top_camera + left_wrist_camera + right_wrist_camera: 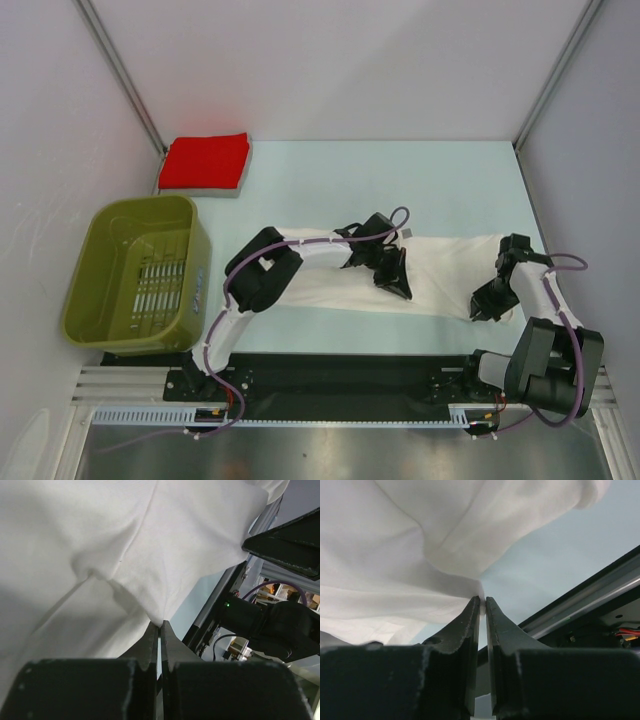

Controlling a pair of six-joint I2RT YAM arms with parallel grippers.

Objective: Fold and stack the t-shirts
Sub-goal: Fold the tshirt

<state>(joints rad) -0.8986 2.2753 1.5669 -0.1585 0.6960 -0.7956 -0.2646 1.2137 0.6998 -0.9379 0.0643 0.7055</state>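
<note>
Top external view: the white shirt (445, 262) lies as a long rumpled band across the table (350, 180), near the arms. The red shirt (207, 162) sits folded at the far left corner, beyond the basket (140, 206). The left gripper (396, 282) is clamped on a small peak of white cloth at the shirt's near edge, and the right gripper (481, 309) is pinched the same way further right.

The wrist views show only a thin tuck between each pair of tips. The cloth looks light and limp, so it will likely sag between the two holds and could slip out. I judge that a deeper bite on the edge, with both holds kept apart and taut, would carry it more flatly.
</note>
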